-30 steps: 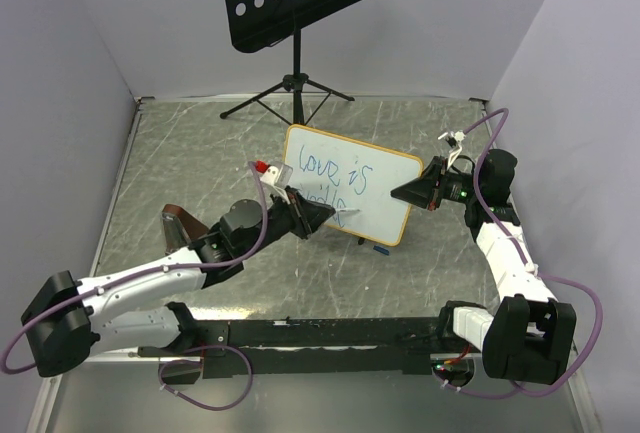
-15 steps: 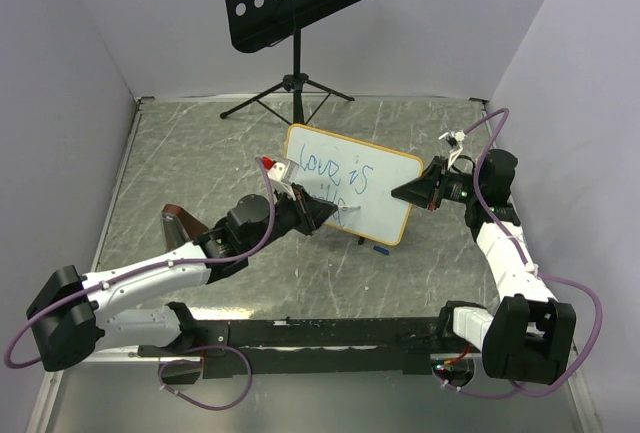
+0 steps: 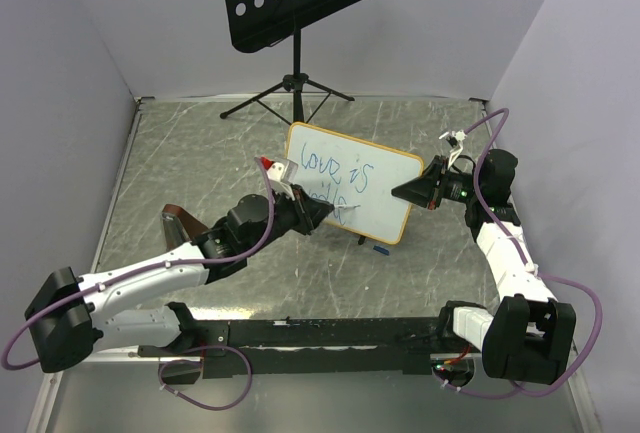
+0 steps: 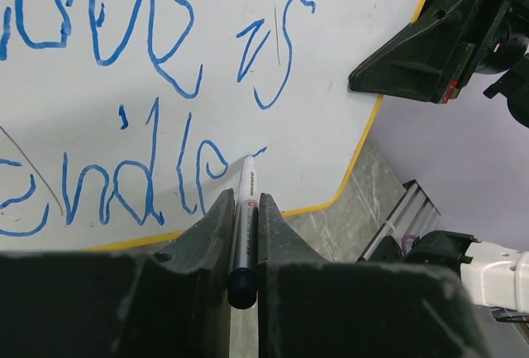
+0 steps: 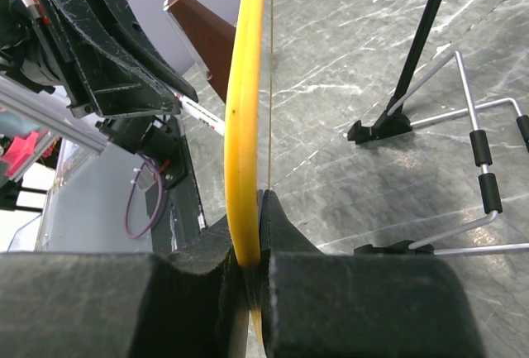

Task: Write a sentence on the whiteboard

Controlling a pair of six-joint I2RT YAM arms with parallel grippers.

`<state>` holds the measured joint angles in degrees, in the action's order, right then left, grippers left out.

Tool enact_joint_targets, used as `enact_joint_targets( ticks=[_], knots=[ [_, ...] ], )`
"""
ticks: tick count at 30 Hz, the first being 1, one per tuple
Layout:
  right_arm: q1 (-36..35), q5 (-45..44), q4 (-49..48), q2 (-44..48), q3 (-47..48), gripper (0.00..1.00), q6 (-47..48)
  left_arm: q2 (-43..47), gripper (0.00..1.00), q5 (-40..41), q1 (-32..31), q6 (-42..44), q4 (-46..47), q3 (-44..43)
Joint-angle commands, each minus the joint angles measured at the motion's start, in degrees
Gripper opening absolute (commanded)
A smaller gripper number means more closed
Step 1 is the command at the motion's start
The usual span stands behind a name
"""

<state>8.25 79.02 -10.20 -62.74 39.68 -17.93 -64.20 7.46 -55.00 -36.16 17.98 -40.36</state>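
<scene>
Whiteboard (image 3: 385, 205) stands tilted mid-table with the right gripper (image 5: 248, 224) pinching its yellow edge, the left gripper (image 4: 245, 201) clamps a marker (image 4: 247, 178) tip-to-board, and the sentence (image 4: 140, 110) reads "love is endle", ending judged outstanding.

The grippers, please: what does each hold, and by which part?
Left gripper: the marker, by its barrel. Right gripper: the whiteboard, by its right edge.

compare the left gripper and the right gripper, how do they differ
The left gripper pinches a marker; the right gripper clamps the edge of the whiteboard. The left gripper faces the written side of the board; the right gripper sits edge-on at its side. Both are shut.
</scene>
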Motion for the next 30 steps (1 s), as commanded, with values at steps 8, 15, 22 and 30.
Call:
enact_joint_targets(
  ticks=[8, 15, 22, 30],
  knots=[
    [-0.25, 4.03, -3.43, 1.3, 1.28, 0.0, -0.26, 1.01, 0.01, 2.03, -0.02, 1.53, -2.95, -0.86],
    [-0.25, 4.03, -3.6, 1.3, 1.28, 0.0, -0.35, 0.22, 0.01, 0.19, -0.02, 1.18, -3.04, -0.69],
    [-0.25, 4.03, -3.51, 1.31, 1.28, 0.0, -0.35, -1.97, 0.01, -2.98, -0.02, 1.18, -1.63, -1.74],
    [-0.25, 4.12, -3.6, 1.3, 1.36, 0.0, -0.26, -2.94, 0.01, -3.34, -0.02, 1.44, -2.77, -2.44]
  ],
)
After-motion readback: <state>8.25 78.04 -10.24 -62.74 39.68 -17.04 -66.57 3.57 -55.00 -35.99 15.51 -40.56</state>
